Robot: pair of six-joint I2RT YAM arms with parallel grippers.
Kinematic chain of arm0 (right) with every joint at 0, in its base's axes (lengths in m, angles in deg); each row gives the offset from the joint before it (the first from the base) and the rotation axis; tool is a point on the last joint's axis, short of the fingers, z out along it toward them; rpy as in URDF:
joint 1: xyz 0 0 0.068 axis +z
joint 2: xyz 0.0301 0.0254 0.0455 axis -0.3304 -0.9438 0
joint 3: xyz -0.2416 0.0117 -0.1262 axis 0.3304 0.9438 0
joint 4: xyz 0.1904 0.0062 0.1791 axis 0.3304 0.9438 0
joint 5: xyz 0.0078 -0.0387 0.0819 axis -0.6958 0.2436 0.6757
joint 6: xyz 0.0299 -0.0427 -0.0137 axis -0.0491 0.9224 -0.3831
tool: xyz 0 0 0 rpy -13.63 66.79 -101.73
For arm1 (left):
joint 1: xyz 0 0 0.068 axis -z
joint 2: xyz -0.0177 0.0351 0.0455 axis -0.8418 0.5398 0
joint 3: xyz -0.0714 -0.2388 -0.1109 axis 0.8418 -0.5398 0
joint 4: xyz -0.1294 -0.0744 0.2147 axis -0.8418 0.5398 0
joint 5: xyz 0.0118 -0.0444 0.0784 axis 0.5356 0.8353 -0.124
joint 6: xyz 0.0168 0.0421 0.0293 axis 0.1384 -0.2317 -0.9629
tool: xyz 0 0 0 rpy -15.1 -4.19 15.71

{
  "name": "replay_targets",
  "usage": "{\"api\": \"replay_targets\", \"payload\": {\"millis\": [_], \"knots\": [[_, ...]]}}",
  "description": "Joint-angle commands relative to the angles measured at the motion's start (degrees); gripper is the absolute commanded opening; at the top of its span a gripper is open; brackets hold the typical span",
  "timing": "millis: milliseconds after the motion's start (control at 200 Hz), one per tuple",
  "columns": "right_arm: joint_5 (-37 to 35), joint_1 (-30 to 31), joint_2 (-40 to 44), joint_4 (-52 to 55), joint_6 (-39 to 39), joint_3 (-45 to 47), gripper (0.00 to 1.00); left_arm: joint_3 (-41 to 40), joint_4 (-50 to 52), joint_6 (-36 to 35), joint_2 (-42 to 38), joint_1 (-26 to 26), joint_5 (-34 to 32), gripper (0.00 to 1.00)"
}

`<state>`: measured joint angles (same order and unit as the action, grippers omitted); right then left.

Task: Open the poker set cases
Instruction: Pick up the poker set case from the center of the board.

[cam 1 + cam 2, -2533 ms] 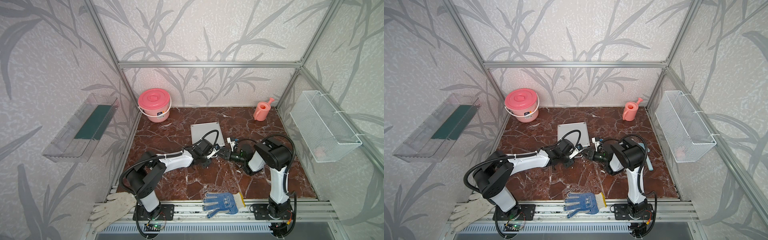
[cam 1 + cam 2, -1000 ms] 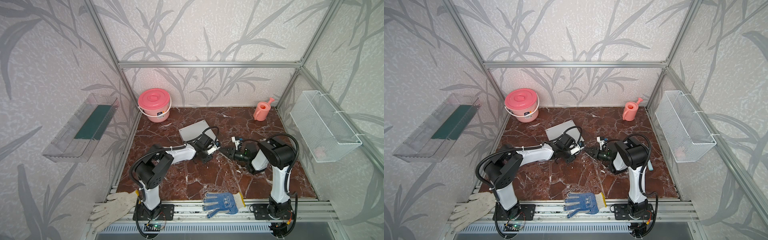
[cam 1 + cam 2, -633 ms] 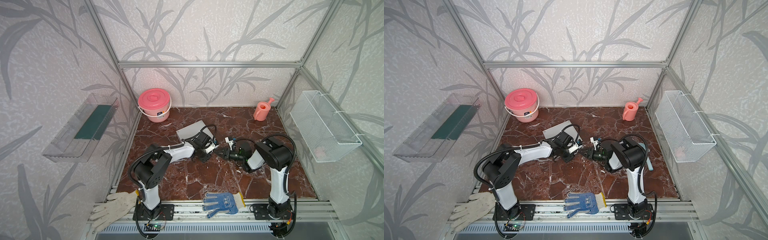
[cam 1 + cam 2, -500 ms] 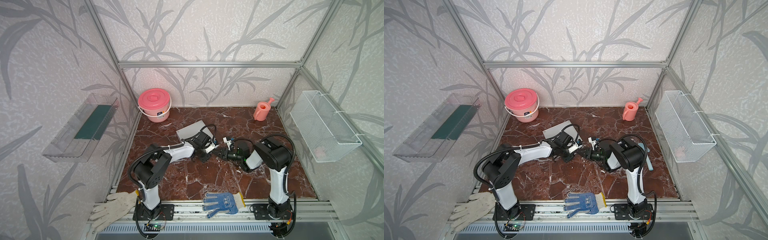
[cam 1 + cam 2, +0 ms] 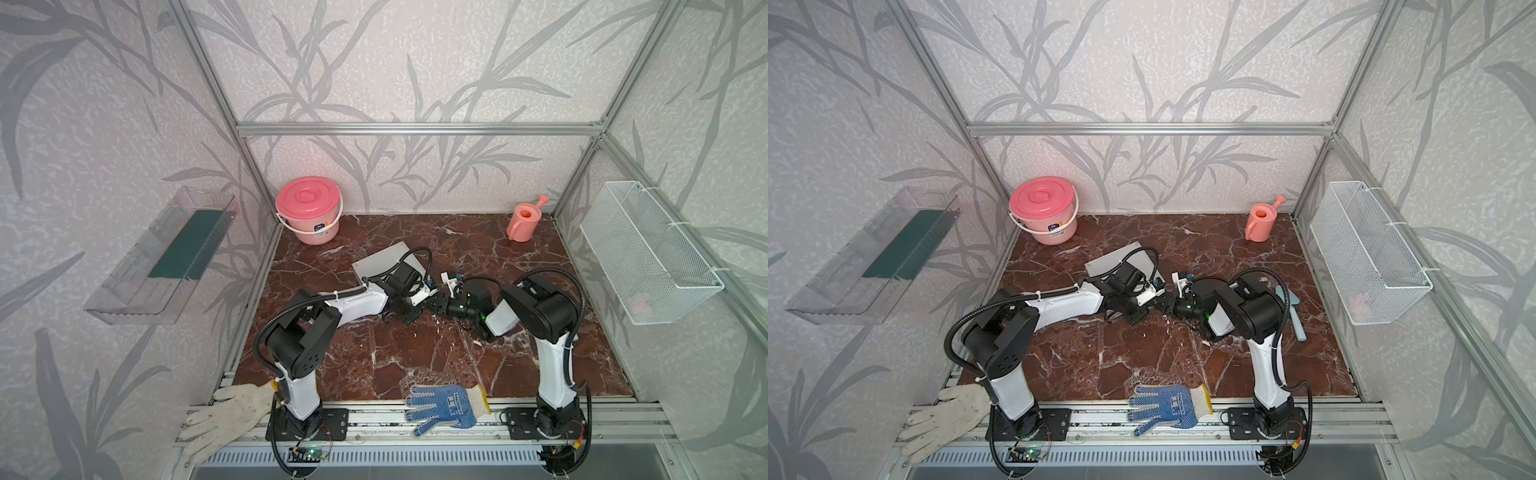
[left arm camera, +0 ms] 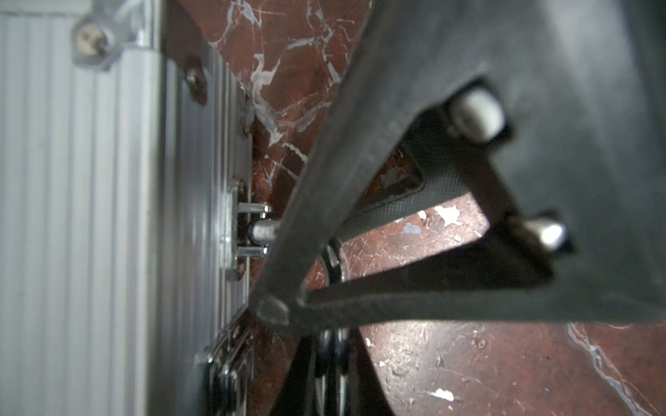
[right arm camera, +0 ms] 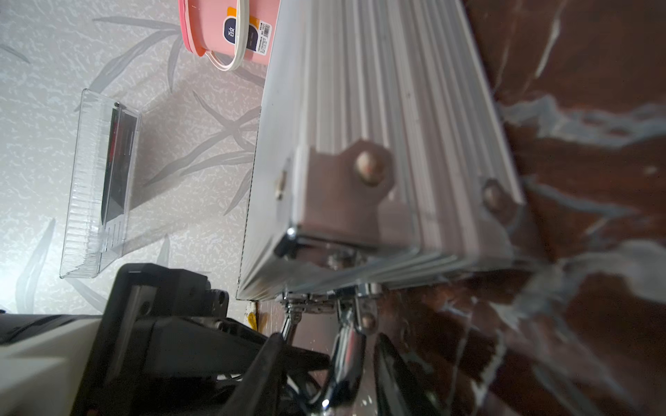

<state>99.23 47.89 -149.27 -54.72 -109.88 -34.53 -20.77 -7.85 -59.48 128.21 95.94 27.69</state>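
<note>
Both arms are down low over the marble, wrists nearly meeting. The left arm lies almost flat, its forearm reaching from the base toward the middle. The right arm is folded at the elbow, its wrist pointing back across toward the other one.

The left gripper is rolled on its side with its jaws clenched, the two fingertips nearly touching each other just beside the front wall of the poker set case. Whether they pinch any part of it, I cannot tell.

The right gripper has its jaws parted, and the chrome handle of the case sits between them with a gap on either side — no squeeze visible. The case lies flat with its lid shut, immediately ahead of both sets of jaws, and a latch is right next to the left fingertips.

Round the room now. The tabletop is red-brown marble with white veins. Far beyond the jaws, past the case, a lidded pink bucket stands in the corner. Well off beyond the right jaws is a pink watering can.

Behind the right gripper, beside its arm, lies a pale blue tool. Back behind both grippers, by the arm bases, are a blue dotted glove and a white glove — both on the front rail. The leaf-patterned walls carry a clear tray and a white wire basket.
</note>
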Motion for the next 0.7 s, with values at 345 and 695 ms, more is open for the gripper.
{"api": "replay_targets", "payload": {"millis": [345,695], "knots": [[-5.0,0.9,-3.8,-1.2,-5.1,0.6,0.02,1.3,-1.2,0.6,-3.1,0.4,0.4,0.00],[-7.7,0.8,-0.2,0.0,-7.9,1.4,0.00,-2.3,1.7,1.2,-6.4,0.4,-5.8,0.45]]}}
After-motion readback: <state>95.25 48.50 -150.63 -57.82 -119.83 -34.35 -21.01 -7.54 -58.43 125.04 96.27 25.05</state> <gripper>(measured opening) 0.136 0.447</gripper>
